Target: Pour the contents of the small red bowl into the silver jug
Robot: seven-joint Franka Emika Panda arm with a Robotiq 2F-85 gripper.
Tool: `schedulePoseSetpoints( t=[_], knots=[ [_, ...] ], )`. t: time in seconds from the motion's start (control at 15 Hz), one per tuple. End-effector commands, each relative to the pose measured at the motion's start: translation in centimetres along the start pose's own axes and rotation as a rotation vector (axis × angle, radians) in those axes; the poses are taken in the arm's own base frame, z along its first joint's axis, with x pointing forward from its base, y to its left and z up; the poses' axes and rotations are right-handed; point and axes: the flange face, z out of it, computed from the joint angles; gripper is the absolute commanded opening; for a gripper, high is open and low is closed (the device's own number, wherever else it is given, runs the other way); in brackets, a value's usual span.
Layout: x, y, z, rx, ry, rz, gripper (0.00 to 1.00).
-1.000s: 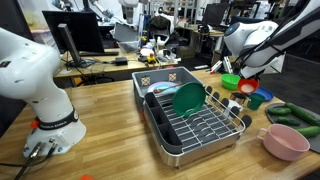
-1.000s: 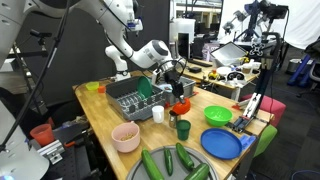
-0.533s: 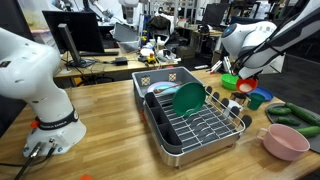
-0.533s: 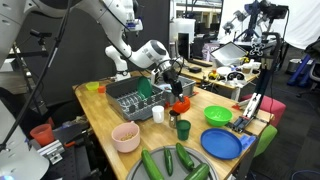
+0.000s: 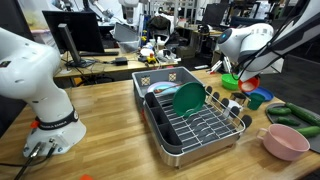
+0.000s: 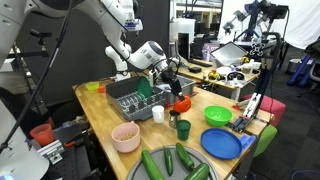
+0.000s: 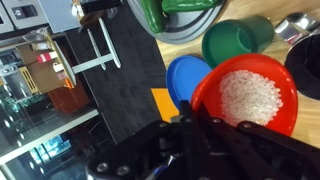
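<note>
Wrist view, near to far: gripper [image 7: 196,122], jaws clamped together on the rim of the small red bowl [image 7: 246,96]. The bowl held white grains and hung above the wooden table [image 5: 110,120]. Beyond it stood 1 blue container [image 7: 184,76] and 1 green cup [image 7: 236,40].

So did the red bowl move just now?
Yes, only slightly. The red bowl, pinched in the gripper, has crept upward in an exterior view.
</note>
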Motion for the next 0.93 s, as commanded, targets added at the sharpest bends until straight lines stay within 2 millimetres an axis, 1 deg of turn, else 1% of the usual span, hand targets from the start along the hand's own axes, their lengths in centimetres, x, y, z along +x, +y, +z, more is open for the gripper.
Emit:
schedulePoseSetpoints(
  t=[0.0,0.4,0.67,0.87],
  knots=[
    [-0.7,-0.4,0.0,-0.034,0.011,-0.007,0.02],
    [-1.5,-1.5,-0.6,-0.074,0.049,-0.037,0.02],
    [-1.8,-2.4,-1.5,-0.104,0.077,-0.064,0.02],
    [-2.2,-2.9,-1.8,-0.124,0.095,-0.079,0.02]
  ],
)
